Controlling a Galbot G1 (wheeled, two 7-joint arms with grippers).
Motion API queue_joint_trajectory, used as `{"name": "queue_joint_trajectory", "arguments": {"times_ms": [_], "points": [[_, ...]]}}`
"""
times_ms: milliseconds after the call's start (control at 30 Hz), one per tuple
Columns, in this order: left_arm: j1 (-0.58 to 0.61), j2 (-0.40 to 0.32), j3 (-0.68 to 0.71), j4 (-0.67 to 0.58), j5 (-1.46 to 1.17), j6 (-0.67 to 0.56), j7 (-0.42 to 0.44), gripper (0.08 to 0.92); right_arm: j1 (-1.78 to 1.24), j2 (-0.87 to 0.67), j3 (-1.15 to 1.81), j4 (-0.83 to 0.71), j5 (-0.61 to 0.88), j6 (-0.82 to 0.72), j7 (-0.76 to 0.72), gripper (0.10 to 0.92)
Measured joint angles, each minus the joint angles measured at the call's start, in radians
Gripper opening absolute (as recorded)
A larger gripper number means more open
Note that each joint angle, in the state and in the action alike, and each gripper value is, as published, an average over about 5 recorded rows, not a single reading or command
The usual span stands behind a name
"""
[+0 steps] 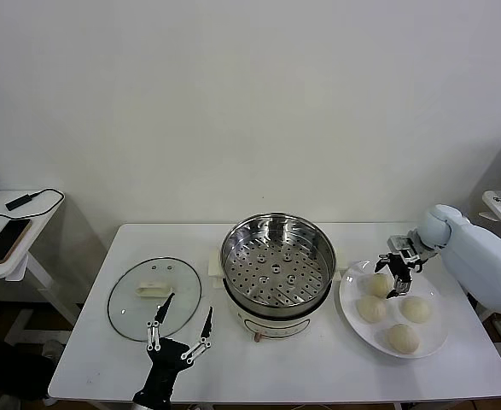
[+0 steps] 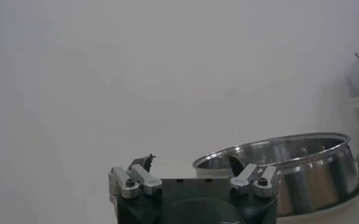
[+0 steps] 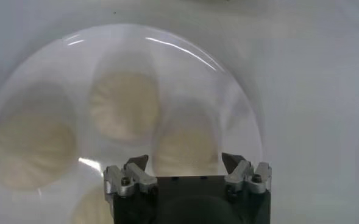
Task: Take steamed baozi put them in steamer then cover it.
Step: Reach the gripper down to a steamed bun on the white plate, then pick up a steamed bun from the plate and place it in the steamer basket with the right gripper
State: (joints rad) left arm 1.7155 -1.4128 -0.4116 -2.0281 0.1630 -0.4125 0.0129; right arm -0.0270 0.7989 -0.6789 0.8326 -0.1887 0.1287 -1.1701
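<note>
Steel steamer (image 1: 277,266) mid-table, holed tray bare. White plate (image 1: 352,318) at right with four buns (image 1: 372,308). Right gripper (image 1: 393,278) down over far-left bun (image 1: 379,284), fingers (image 3: 136,164) spread either side, not clenched. Glass lid (image 1: 154,298) flat at left. Left gripper (image 1: 180,326) near front edge, fingers wide apart, nothing held.

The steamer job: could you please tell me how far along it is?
Nothing is done yet: the steamer holds no buns and all four baozi sit on the white plate. In hand: the right hand is down around the plate's rear-left baozi. Left: moving all four, then fitting the glass cover, which lies by the open left hand.
</note>
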Motion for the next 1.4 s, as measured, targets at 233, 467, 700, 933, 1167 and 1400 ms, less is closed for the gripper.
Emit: {"name": "queue_joint_trajectory", "arguments": {"times_ms": [233,467,700,933,1167,1400], "points": [[-0.001,-0.001,-0.002,-0.001,0.0,-0.003,-0.001,0.823,-0.001,-0.005,0.0,0.008,-0.008,0.006,0.005,0.671],[-0.005,0.001,-0.001,-0.009,-0.001,-0.003,-0.002,0.823,0.049,-0.041,-0.022,0.07,0.01,0.023,-0.021,0.671],[-0.013,0.009,0.008,-0.016,-0.002,0.0,-0.002,0.823,0.21,-0.085,-0.131,0.208,0.082,0.081,-0.05,0.69],[-0.012,0.013,0.018,-0.024,-0.002,0.001,-0.003,0.823,0.414,-0.076,-0.269,0.371,0.131,0.167,-0.054,0.696],[-0.003,0.013,0.019,-0.036,-0.003,0.0,-0.003,0.823,0.55,-0.007,-0.361,0.477,0.11,0.277,-0.042,0.688],[0.003,0.012,0.014,-0.045,-0.005,-0.003,-0.005,0.823,0.578,0.096,-0.394,0.501,0.019,0.387,-0.015,0.687]]}}
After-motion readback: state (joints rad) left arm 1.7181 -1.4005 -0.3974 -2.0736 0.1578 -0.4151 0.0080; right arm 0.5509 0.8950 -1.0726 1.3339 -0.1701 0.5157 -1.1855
